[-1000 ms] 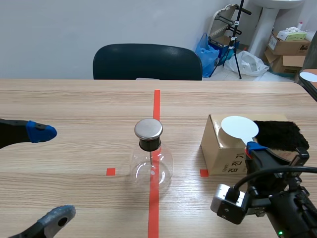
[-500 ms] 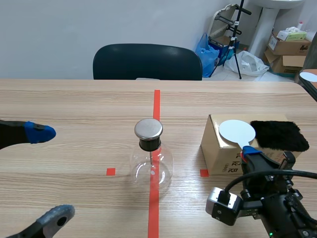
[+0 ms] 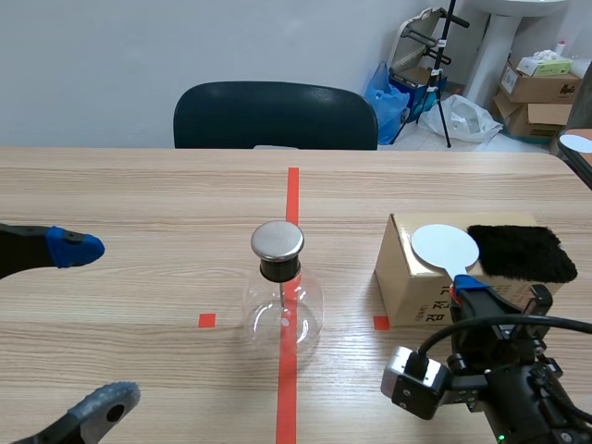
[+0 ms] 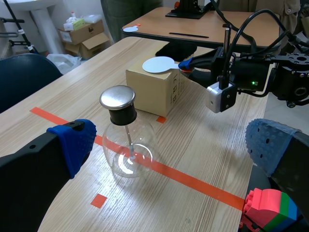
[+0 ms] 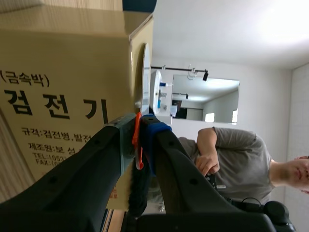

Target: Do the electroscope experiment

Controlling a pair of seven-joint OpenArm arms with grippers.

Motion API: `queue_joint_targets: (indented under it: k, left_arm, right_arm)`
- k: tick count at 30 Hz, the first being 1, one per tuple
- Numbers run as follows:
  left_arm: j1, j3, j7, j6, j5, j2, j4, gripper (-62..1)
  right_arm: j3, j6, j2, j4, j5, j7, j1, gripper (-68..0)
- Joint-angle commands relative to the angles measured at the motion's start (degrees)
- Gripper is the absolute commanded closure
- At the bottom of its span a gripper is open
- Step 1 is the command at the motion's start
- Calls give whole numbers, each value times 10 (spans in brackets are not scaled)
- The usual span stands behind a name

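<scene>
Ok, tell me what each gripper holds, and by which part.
The right gripper pinches the white disc by its orange handle; the left gripper holds nothing.

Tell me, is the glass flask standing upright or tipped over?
Upright: the glass flask rests on its round base on the table, with its metal cap directly above.
</scene>
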Motion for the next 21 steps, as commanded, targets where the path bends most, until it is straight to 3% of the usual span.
queue_joint_targets:
  k: [1, 5, 14, 19, 21]
  left_arm:
    - [3, 1, -6, -1, -8, 4, 4, -623]
    - [3, 1, -6, -1, -8, 4, 4, -623]
    - [3, 1, -6, -1, -8, 4, 4, -623]
    - [3, 1, -6, -1, -8, 4, 4, -623]
    - [3, 1, -6, -1, -8, 4, 4, -623]
  right_arm:
    - [0, -35, -2, 0, -1, -6, 3, -11]
    - [0, -35, -5, 0, -1, -10, 3, -53]
    - [0, -35, -8, 0, 0, -10, 3, -396]
    - [0, -35, -8, 0, 0, -12, 3, -643]
    - [0, -35, -8, 0, 0, -12, 3, -679]
